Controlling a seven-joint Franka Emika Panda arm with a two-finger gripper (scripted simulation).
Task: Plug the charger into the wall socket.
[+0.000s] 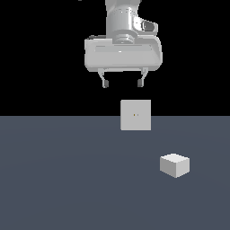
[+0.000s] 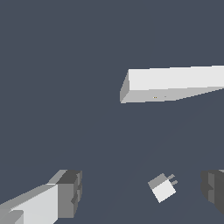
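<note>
- Worktop: one, flat, dark slate-blue. Its far edge ran straight across the exterior view as a horizon against black; no side or near edge came into view. Bare surface lay all round both objects.
- Wall socket: one, a flat upright white-grey square plate with two tiny dots at its centre. It stood on the worktop near the far edge, its upper half rising above the horizon line. In the wrist view it showed as a long pale slab seen from above, the dotted face turned toward the charger's side.
- Charger: one, a small white-grey box, roughly cubic. It rested on the worktop nearer than the socket and toward the exterior view's right, well apart from the plate, with open surface between them. In the wrist view two short prongs stuck out from one face.
- Gripper: one, on the white arm, hanging in the air above the wall socket with a clear gap beneath it. The jaws stood wide apart and held nothing; the charger lay low and off to the exterior view's right of them.
- Fingers: two, short, dark-tipped, pointing down; in the wrist view one finger showed in full and the other only at the picture's edge.
</note>
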